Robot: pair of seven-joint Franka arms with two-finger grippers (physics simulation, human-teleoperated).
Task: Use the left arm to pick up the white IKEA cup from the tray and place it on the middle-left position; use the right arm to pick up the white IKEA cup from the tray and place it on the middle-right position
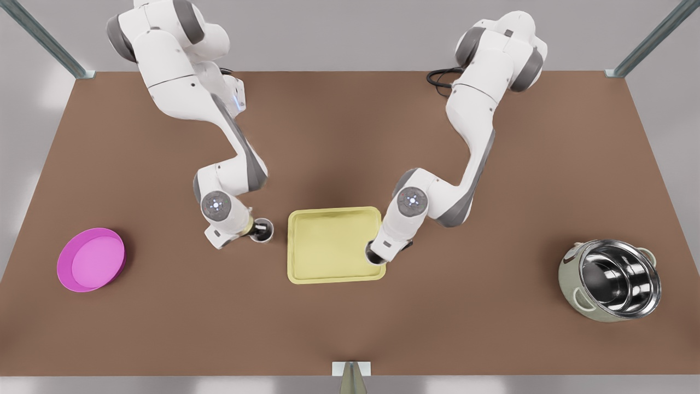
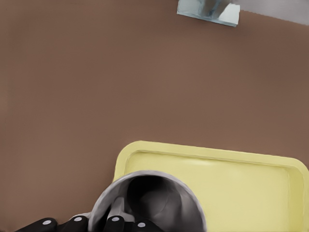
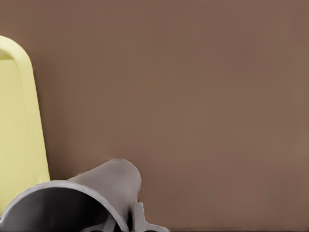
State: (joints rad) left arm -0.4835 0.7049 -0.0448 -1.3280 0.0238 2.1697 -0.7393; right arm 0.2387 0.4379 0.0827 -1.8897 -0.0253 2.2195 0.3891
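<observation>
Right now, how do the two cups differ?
Place: the left cup is clear of the tray, over bare table off its edge on the front view's left. The right cup overlaps the tray's corner on the front view's right.
View: the left cup's mouth is open to the front view; the right cup is mostly hidden under its arm.
Shared: both pale, each gripped at the rim, by the left tool and the right tool.

You get soft, even light from above; faint shadows pool around the tray (image 1: pixel 333 245), and the pot (image 1: pixel 612 279) shows glare.
</observation>
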